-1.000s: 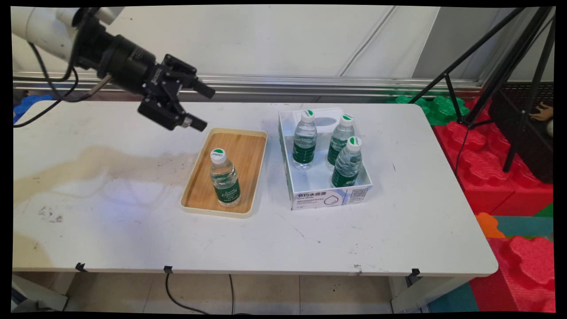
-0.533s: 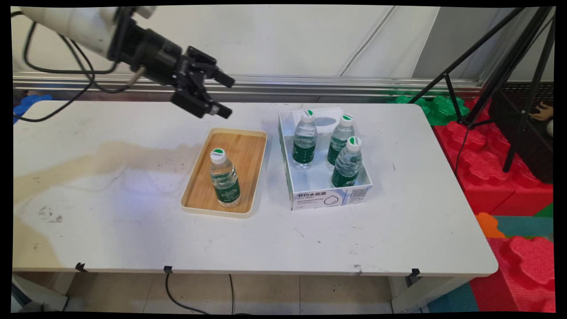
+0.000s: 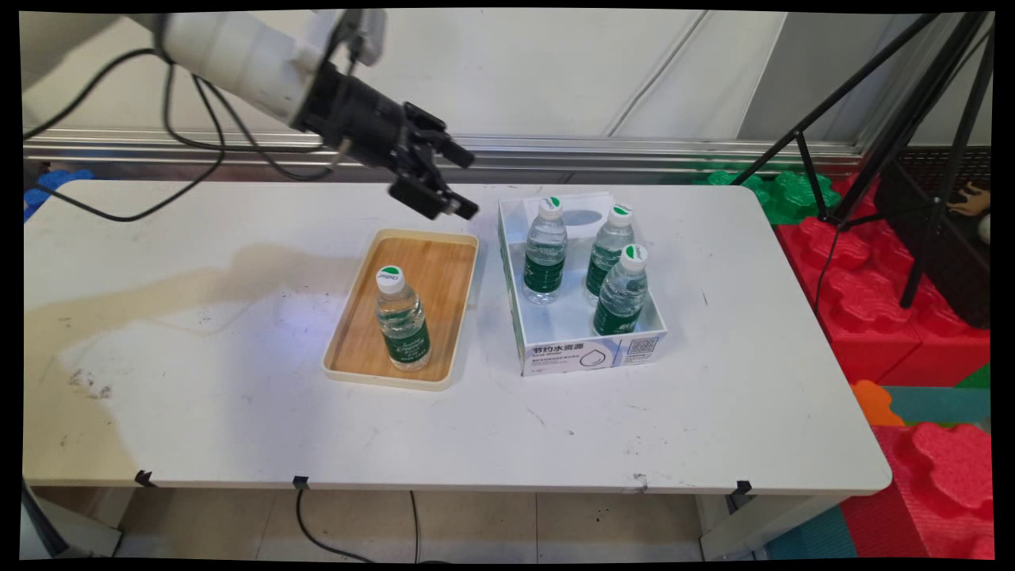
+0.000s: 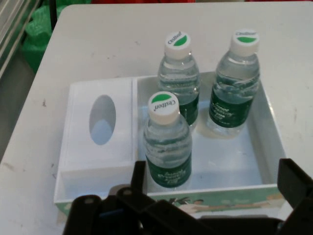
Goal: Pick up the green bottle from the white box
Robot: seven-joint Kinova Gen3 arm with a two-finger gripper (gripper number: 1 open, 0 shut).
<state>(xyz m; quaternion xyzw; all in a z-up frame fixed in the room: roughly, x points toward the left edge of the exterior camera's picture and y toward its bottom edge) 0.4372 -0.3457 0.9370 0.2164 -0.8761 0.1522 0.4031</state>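
pincer (image 3: 466, 181) open, empty | above table, left of box (image 3: 583, 353) | bottles (image 4: 168, 142) ahead

The gripper (image 3: 466, 181), fingers spread apart, was held in the air above the table (image 3: 198, 396), between a wooden tray (image 3: 440, 270) bearing one upright water bottle (image 3: 402, 319) and a white box (image 3: 587, 353) in which three bottles (image 3: 607, 266) were stood upright.

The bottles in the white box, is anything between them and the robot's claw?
Nothing visible stands in the way. The gripper hangs open in the air beside the white box's far left corner, holding nothing. The nearest bottle stands upright just past the box wall, with open air between it and the gripper.
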